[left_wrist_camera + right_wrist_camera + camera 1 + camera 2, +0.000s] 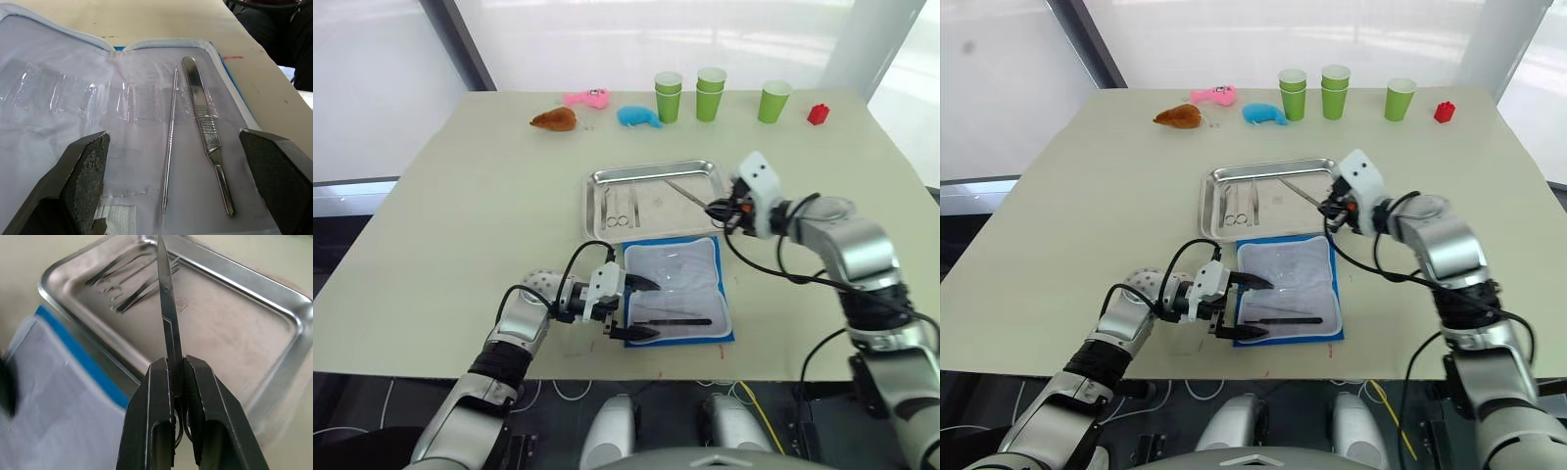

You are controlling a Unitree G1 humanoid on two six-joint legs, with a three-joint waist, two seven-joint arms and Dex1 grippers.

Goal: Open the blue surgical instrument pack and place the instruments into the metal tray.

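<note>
Steel scissors (165,298) sit pinched in the right gripper (177,382) over the metal tray (651,174); other instruments (618,209) lie inside. The left gripper (634,308) hangs spread wide over the opened blue surgical instrument pack (677,289).

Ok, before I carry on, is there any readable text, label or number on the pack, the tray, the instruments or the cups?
No text can be read anywhere.
Blue surgical instrument pack: lies open, lining bare of print.
Metal tray: small stamp visible, not legible.
Scissors in the right gripper: no legible marking.
Green cups: plain.
</note>
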